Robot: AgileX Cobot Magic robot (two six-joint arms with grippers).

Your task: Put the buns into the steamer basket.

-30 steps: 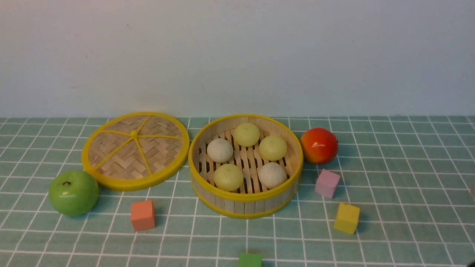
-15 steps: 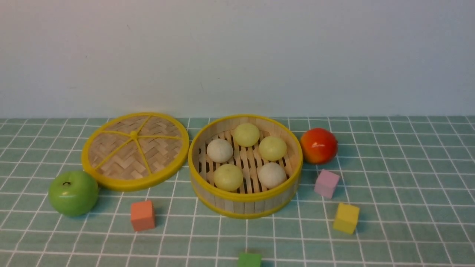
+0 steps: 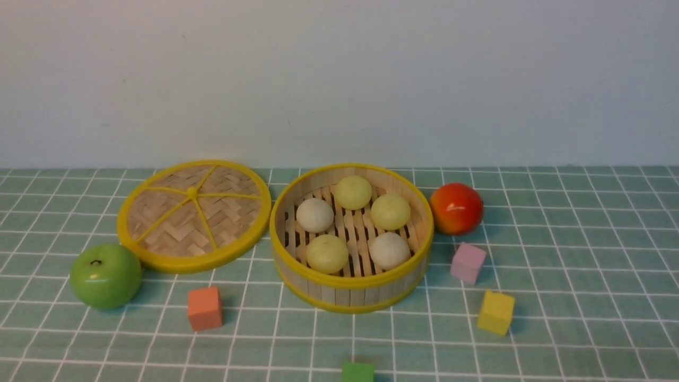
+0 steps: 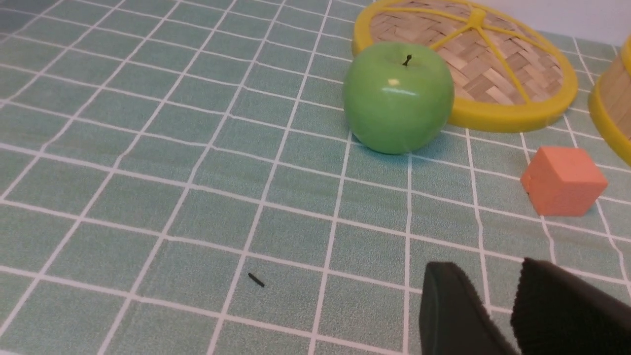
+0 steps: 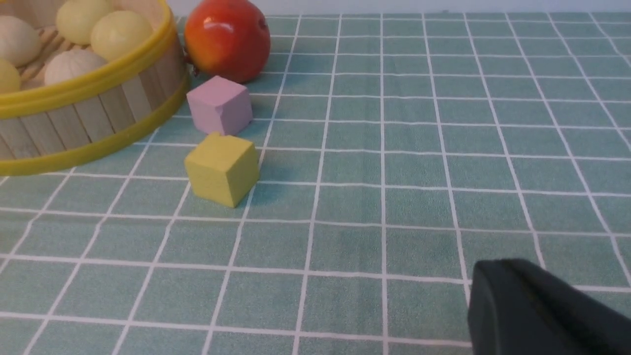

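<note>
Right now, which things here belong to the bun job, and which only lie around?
Job: five buns, steamer basket.
Lying about: lid, green apple, red fruit, orange, pink, yellow, green cubes.

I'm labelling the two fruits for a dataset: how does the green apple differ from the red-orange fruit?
The green apple is plain green with a dark stem on top; the red-orange fruit shades from red to orange and shows no stem from the front. The apple sits left of the steamer basket, by the lid, nearer the camera; the red-orange fruit sits right of the basket, farther back. Both are glossy, round, similar in size and outside the basket.
</note>
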